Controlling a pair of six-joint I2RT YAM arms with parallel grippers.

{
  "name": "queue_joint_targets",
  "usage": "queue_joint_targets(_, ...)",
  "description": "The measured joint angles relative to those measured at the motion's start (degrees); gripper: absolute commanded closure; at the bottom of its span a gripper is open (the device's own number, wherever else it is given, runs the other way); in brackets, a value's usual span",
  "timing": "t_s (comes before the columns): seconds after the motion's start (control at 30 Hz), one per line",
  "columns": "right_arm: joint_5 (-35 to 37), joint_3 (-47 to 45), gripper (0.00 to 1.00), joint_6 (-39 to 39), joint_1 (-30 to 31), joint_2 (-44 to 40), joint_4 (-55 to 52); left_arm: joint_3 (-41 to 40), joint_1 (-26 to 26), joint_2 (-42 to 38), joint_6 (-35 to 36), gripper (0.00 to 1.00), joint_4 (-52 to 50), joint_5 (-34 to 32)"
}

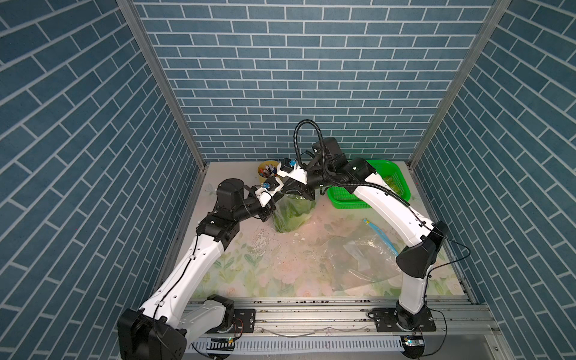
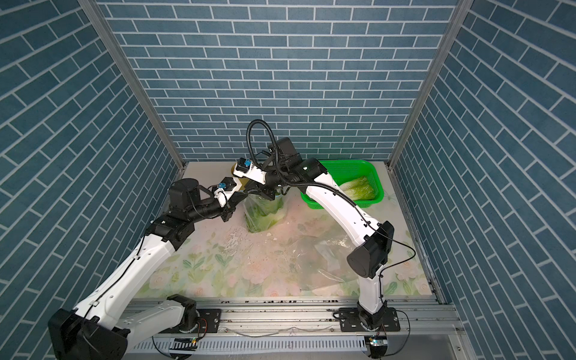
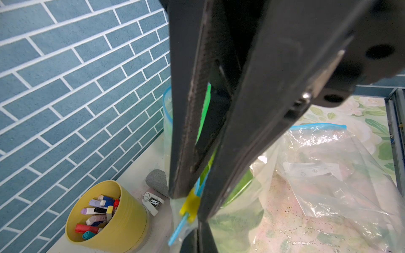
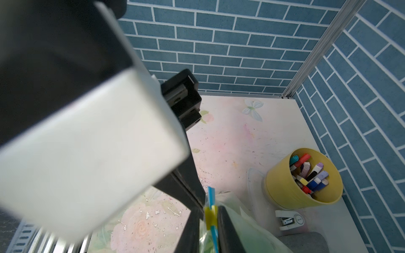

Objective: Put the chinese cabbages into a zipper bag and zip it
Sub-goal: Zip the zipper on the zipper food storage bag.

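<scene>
A clear zipper bag (image 1: 293,215) (image 2: 265,212) hangs upright over the back middle of the table, with the green leaves of chinese cabbages showing through it. How many are inside cannot be told. One more chinese cabbage (image 2: 358,188) lies in the green basket (image 1: 343,202). My left gripper (image 3: 192,203) (image 2: 247,194) is shut on the bag's blue zip strip, right beside the yellow slider (image 3: 190,204). From the opposite side my right gripper (image 4: 210,216) (image 1: 293,193) has its two fingers loosely around that slider (image 4: 210,215).
A yellow cup of markers (image 1: 268,170) (image 4: 304,177) stands at the back wall behind the bag. Beside it are a white stapler (image 3: 153,201) and a grey pad (image 3: 156,181). A second, flat zipper bag (image 1: 358,258) lies front right. Crumbs dot the floral mat.
</scene>
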Motion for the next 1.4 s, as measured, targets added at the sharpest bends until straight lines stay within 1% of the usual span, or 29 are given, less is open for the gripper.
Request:
queue_joint_targets(0.13,-0.02,0.09,0.78,-0.15,0.0,0.46,-0.24,0.0,0.0,0.0,0.0,1.0,-0.02,0.0)
queue_joint_targets(0.3,0.0,0.74,0.78,-0.17,0.02,1.75,-0.92,0.0,0.0,0.0,0.0,1.0,-0.04,-0.02)
queue_joint_targets(0.33,0.0,0.83,0.79,-0.17,0.02,1.95,-1.01,0.0,0.02,0.0,0.0,1.0,-0.15,-0.09)
queue_joint_targets(0.4,0.0,0.9,0.88,-0.22,0.0,2.23,-1.16,0.0,0.02,0.0,0.0,1.0,-0.55,-0.31)
queue_joint_targets(0.53,0.0,1.01,0.91,-0.44,0.0,2.34,-1.44,0.02,0.02,-0.11,0.0,1.0,-0.79,-0.39)
queue_joint_targets(0.6,0.04,1.2,0.95,-0.44,0.02,2.34,-1.53,0.02,0.0,-0.11,0.0,1.0,-0.79,-0.46)
queue_joint_targets(0.87,0.37,1.4,0.97,-0.44,0.07,1.75,-1.73,0.02,0.0,-0.68,-1.09,1.0,-0.94,-1.53)
queue_joint_targets(0.93,0.7,1.38,0.97,-0.46,0.07,1.09,-1.77,0.02,0.0,-0.68,-1.62,0.96,-0.94,-1.55)
queue_joint_targets(1.03,1.25,1.29,0.98,-0.44,0.04,-0.13,-1.88,0.0,0.0,-0.68,-2.45,0.87,-0.92,-1.31)
queue_joint_targets(1.17,1.31,1.16,0.98,-0.44,0.04,-1.09,-2.32,0.02,0.02,-0.96,-3.32,0.77,-0.81,-0.87)
queue_joint_targets(1.3,1.27,0.74,0.98,-0.44,0.04,-1.36,-2.49,0.04,0.42,-1.01,-3.69,0.74,-0.96,0.2)
queue_joint_targets(1.4,1.22,0.59,0.98,-0.44,0.04,-1.36,-2.49,1.03,0.68,-0.83,-3.61,0.73,-1.73,1.79)
